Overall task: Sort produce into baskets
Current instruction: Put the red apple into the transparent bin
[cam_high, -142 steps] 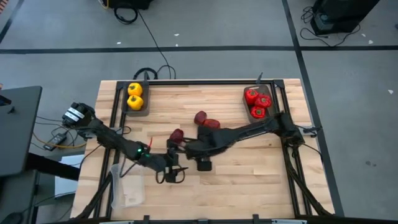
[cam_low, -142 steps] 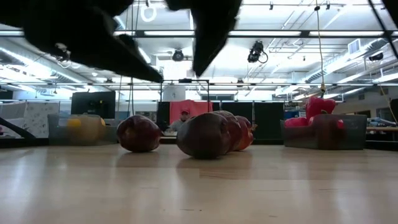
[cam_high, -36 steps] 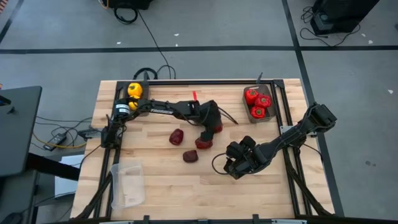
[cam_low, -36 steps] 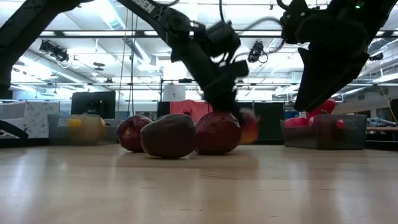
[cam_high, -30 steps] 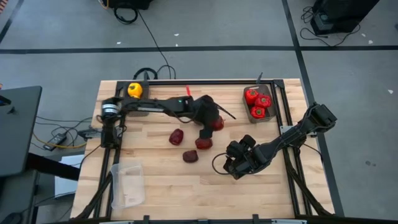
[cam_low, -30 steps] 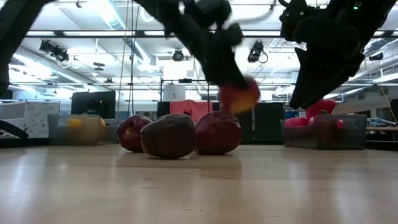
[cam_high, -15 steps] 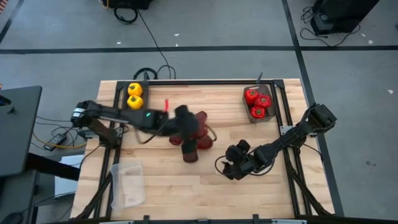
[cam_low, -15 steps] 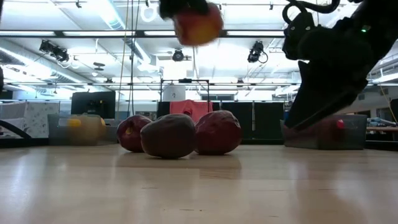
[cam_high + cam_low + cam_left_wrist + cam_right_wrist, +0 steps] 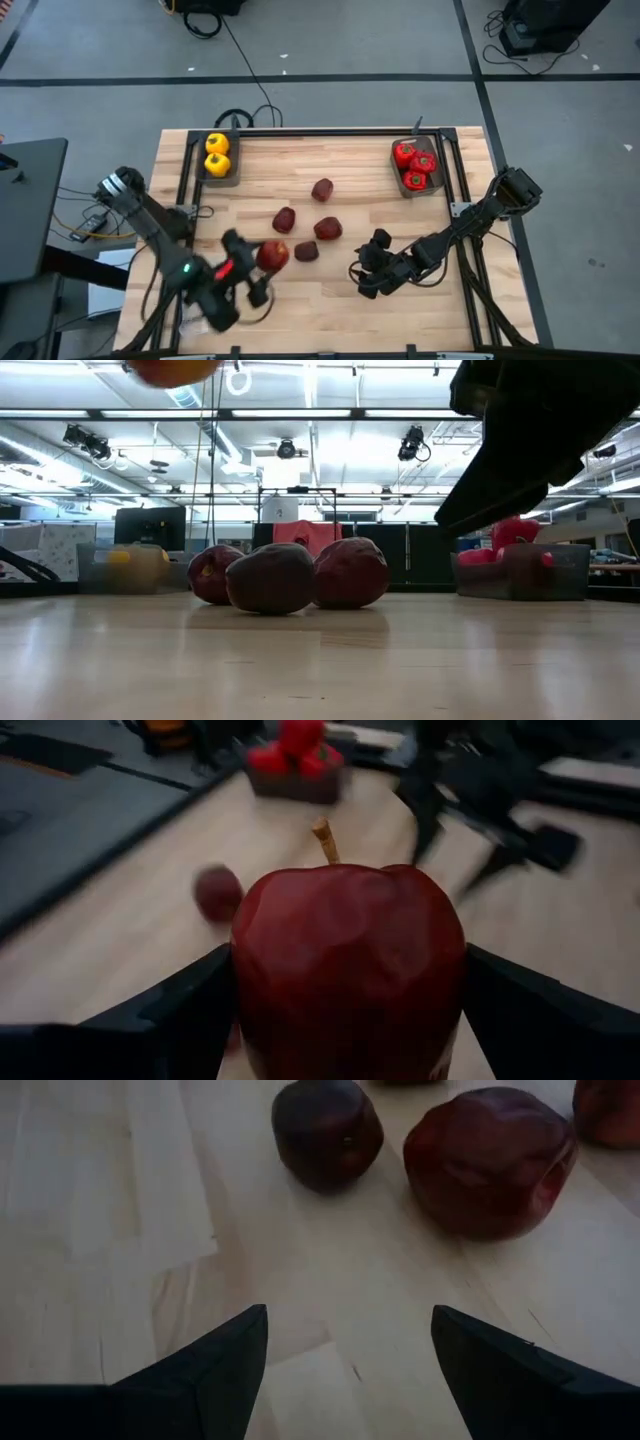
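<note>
Red fruit in the left claw: apple with a pale stem, clamped between the two dark fingers, filling most of the left wrist view.
Left gripper: closed on that apple, carried high; in the low view only the fruit's underside shows at the top edge.
Just changed: a second ago this claw stood over the cluster of maroon fruit mid-table; half a second ago already lifted with the apple; now swung back toward the near left corner of the table.
Clear basket: just beside and below the left claw, largely hidden under the arm; contents cannot be told.
Meaning for the task: one maroon fruit picked and on its way, judged bound for the clear basket; release not yet done.
Maroon fruit left on the wood: four, all on the far side of the left claw: one closest, two beyond it, one farthest.
Right gripper: low over the table, fingers spread apart, holding nothing; two maroon fruits ahead of it in the right wrist view, near but apart from the tips.
Right arm since a second ago: nearly the same place, dipped a little lower.
Yellow peppers: both in the grey basket at the far left, well apart from the left claw.
Red peppers: in the grey basket at the far right, beyond the right claw.
Progress: peppers look sorted; maroon fruit still mostly to go.
</note>
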